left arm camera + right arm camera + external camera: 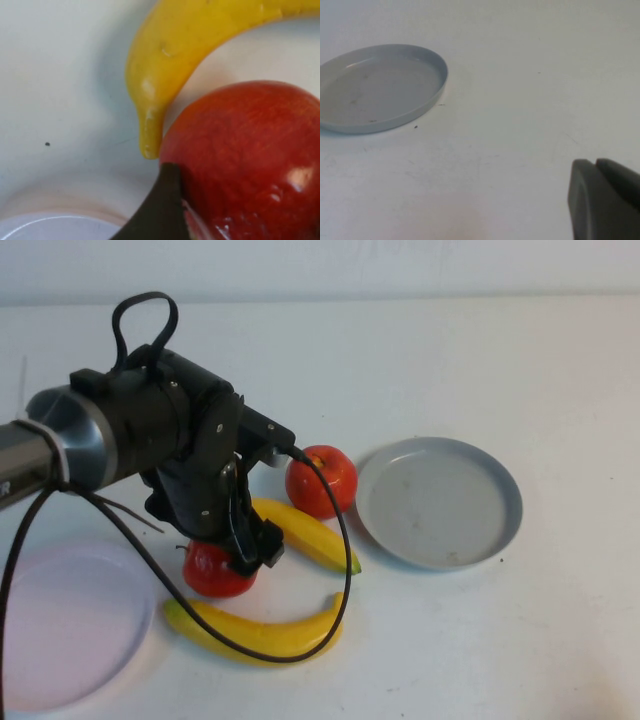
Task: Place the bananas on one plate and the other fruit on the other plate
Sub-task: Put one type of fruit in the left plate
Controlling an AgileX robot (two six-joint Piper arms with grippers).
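My left gripper (228, 552) is down over the nearer red apple (213, 575), open, its fingers on either side of it. In the left wrist view one dark finger (161, 210) lies against that apple (245, 155), with a banana tip (150, 135) just beside it. The other apple (322, 480) sits by the grey-blue plate (440, 502). One banana (305, 533) lies between the apples and another banana (260, 633) curves in front. The pink plate (70, 625) is at the near left, bare. My right gripper (596, 162) is shut over bare table near the grey-blue plate (380, 85).
The left arm's black cable (340, 570) loops down over both bananas. The table is white, and its far third holds nothing. A rim of the pink plate (50, 227) shows in the left wrist view, close to the apple.
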